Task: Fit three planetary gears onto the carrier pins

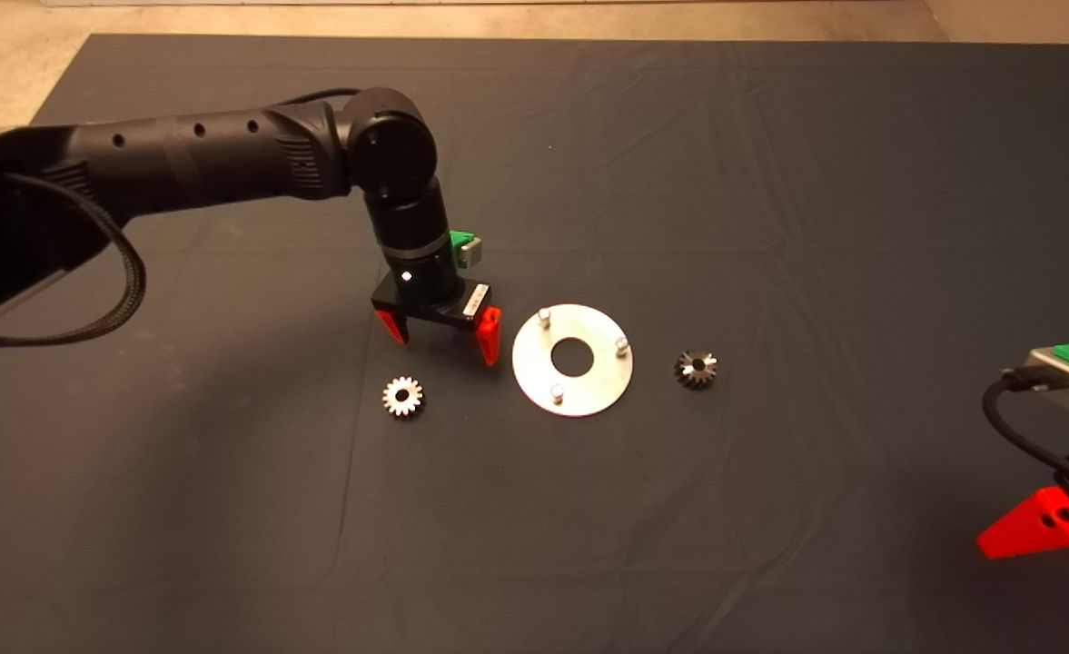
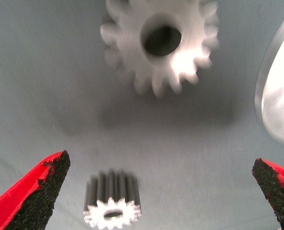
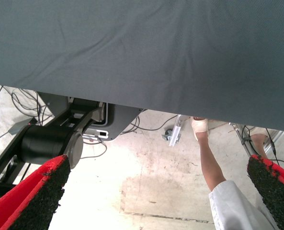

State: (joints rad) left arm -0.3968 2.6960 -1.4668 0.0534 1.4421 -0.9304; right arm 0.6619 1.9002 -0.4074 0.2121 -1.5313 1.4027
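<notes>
On my head camera the left arm [image 1: 180,159] reaches in from the upper left of the frame and bends down near the centre of the mat [image 1: 770,136]. Its left gripper [image 1: 443,336] hangs with its red fingers spread wide and nothing clasped between them. Below it and a little to the left, a bright silver gear [image 1: 402,396] lies flat on the mat, teeth up, clear of the fingers.

My left wrist feed shows two gears: a large blurred silver one [image 2: 160,40] and a smaller toothed gear [image 2: 112,205] sitting on the mat in the gap between the two black pads [image 2: 41,199], touching neither. I cannot say for sure which of these is the one I see from above. A curved slice of bright metal at that picture's right edge is the disc's rim [image 2: 278,91].

Just right of the gripper in the head view sits the round disc [image 1: 572,360], flat, with its large centre hole. Its three carrier pins [image 1: 544,315] stand upright and bare. To the right of the disc, close but apart, lies the darker grey gear [image 1: 696,368].

At the lower right edge the right gripper [image 1: 1038,527] waits off the work area. Its wrist feed shows its fingers [image 3: 36,201] parted and empty, the mat's edge, the floor and a person's leg [image 3: 211,165].
</notes>
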